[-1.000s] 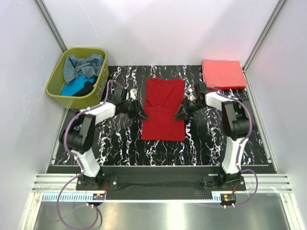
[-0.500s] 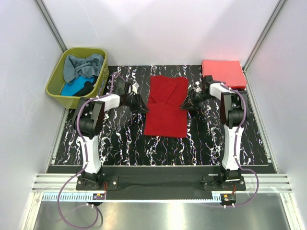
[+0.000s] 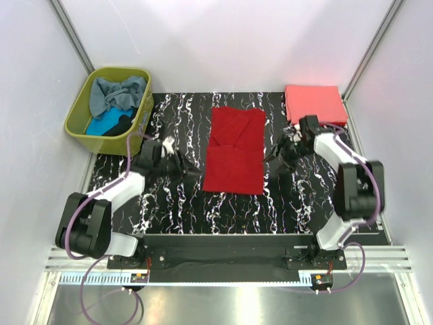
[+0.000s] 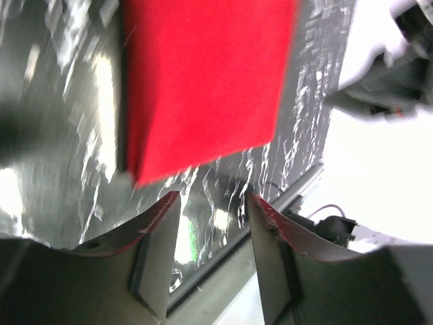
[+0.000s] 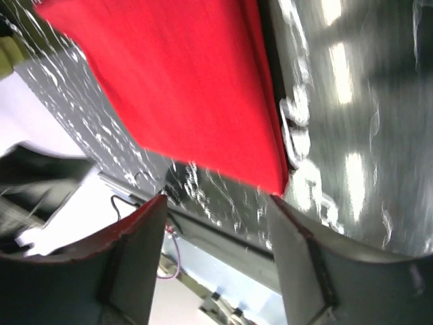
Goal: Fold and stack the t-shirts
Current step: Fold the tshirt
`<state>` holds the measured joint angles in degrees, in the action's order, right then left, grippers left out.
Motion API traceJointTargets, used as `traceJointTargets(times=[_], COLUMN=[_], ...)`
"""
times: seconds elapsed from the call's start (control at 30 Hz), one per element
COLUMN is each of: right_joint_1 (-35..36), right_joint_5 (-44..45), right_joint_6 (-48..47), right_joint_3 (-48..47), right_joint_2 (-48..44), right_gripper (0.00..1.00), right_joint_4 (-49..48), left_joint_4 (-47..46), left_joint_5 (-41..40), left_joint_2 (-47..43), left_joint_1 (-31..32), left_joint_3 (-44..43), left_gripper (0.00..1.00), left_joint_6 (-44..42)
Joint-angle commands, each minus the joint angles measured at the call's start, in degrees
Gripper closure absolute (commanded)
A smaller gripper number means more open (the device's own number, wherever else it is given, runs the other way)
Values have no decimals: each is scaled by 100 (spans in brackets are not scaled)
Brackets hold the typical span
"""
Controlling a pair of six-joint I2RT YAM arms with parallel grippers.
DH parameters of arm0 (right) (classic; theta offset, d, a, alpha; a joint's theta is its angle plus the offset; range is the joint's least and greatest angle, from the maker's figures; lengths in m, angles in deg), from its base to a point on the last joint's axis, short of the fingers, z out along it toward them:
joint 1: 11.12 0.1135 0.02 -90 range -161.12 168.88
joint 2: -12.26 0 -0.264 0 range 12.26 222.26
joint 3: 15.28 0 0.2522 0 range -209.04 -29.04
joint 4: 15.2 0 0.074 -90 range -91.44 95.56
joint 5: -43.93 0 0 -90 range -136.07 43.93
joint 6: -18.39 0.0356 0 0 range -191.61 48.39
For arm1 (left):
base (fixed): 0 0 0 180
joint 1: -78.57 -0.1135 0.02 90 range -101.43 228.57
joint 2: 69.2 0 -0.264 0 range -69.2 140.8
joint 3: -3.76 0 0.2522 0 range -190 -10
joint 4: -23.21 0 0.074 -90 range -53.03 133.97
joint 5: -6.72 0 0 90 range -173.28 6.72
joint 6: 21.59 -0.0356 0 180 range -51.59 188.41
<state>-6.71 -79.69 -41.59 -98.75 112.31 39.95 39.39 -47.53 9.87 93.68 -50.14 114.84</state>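
Dark red t-shirt (image 3: 234,150), soft oblong (creased), on glossy marbled table (image 3: 284,203)

Bare worktop (image 3: 223,213) lies open across the lower middle of the frame. The dark red shirt (image 3: 234,150) covers the centre, left arm (image 3: 125,184) and right arm (image 3: 331,144) filling the strips beside it. A green basket (image 3: 76,125) blocks the upper left, a folded coral shirt (image 3: 314,103) the upper right.

The top camera looks down on the whole table (image 3: 169,223). Both wrist cameras, low and close, share the near edge of the red shirt (image 4: 203,81).
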Motion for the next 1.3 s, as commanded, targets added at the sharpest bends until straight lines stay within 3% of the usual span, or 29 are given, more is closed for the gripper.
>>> traceJointTargets(times=[0.0,0.17,0.4,0.67,1.27], right_joint_1=[130,648,1308,1414,1467], right_joint_5=[164,242,1182,2052,2378], right_joint_6=[1222,2278,4396,4951,5304], right_joint_3=[1376,2829,4772,5108,5020], right_joint_2=[-1124,-1944,-2657,-2693,-2174], right_gripper=[29,28,29,34,49], right_joint_4=[-1025,-2484,-4752,-5052,-4587], left_joint_4=[-1336,-1533,-2167,-2588,-2184], left_joint_5=[-217,-612,-1341,-1790,-2362], left_joint_2=[-268,-138,-58,609,1058], left_joint_1=[158,720,1011,1046,1055], left_joint_3=[978,1280,1940,2063,2115], left_gripper=[49,47,42,45,58], left_joint_6=[1558,1991,2678,3319,3882])
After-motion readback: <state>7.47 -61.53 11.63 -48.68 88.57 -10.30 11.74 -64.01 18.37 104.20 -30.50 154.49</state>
